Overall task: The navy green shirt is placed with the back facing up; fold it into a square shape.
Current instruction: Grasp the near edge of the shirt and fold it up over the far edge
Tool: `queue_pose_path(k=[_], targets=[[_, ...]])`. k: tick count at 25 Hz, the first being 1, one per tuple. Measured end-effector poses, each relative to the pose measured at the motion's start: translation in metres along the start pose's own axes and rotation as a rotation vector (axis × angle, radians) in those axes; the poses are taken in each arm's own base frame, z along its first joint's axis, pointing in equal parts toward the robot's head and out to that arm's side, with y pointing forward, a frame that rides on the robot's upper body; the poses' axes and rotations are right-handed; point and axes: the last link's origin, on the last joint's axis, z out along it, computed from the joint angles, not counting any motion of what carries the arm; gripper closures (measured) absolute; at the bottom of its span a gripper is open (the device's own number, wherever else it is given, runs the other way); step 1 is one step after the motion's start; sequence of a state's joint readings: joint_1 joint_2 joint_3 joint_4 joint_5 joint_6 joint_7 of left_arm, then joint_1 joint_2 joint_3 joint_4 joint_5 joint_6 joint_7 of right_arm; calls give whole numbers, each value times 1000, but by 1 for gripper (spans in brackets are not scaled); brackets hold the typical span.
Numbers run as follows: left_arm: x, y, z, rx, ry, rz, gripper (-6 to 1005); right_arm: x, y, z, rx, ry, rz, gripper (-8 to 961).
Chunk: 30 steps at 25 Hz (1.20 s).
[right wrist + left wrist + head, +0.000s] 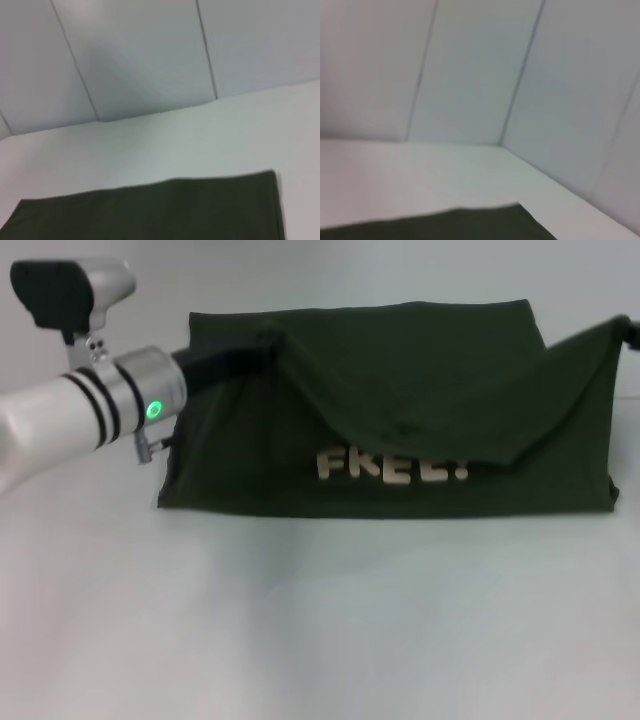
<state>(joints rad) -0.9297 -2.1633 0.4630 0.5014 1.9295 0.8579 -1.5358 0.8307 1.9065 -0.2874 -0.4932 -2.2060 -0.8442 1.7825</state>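
Note:
The navy green shirt (400,390) lies across the far half of the white table, its pale "FREE!" print (390,467) showing on the lower layer. My left gripper (262,348) is shut on a raised edge of cloth near the shirt's upper left. At the frame's right edge my right gripper (630,332) holds another raised corner. Between the two, the lifted cloth sags in a fold over the print. A strip of the shirt also shows in the left wrist view (445,225) and the right wrist view (150,210).
The white table (300,620) stretches bare in front of the shirt. Pale panelled walls (470,75) stand behind the table's far edge, meeting at a corner (215,97).

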Motion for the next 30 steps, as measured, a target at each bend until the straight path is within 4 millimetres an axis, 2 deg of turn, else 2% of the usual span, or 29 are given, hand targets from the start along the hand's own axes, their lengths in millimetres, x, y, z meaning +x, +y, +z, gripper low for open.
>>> queue_pose_path(k=[2, 5, 9, 14, 21, 30], targets=[[3, 1, 6, 25, 24, 10, 944, -4, 4, 6, 13, -5, -10, 923], [-1, 2, 13, 56, 29, 24, 944, 1, 7, 13, 41, 1, -10, 923], [-28, 7, 19, 105, -7, 50, 945, 20, 10, 22, 81, 22, -5, 924], [-48, 5, 18, 172, -12, 51, 945, 41, 15, 29, 120, 27, -29, 905], [-53, 2, 15, 187, -12, 44, 944, 50, 20, 31, 126, 39, -39, 872], [-58, 1, 11, 185, -15, 32, 840, 57, 25, 32, 122, 52, -87, 830]])
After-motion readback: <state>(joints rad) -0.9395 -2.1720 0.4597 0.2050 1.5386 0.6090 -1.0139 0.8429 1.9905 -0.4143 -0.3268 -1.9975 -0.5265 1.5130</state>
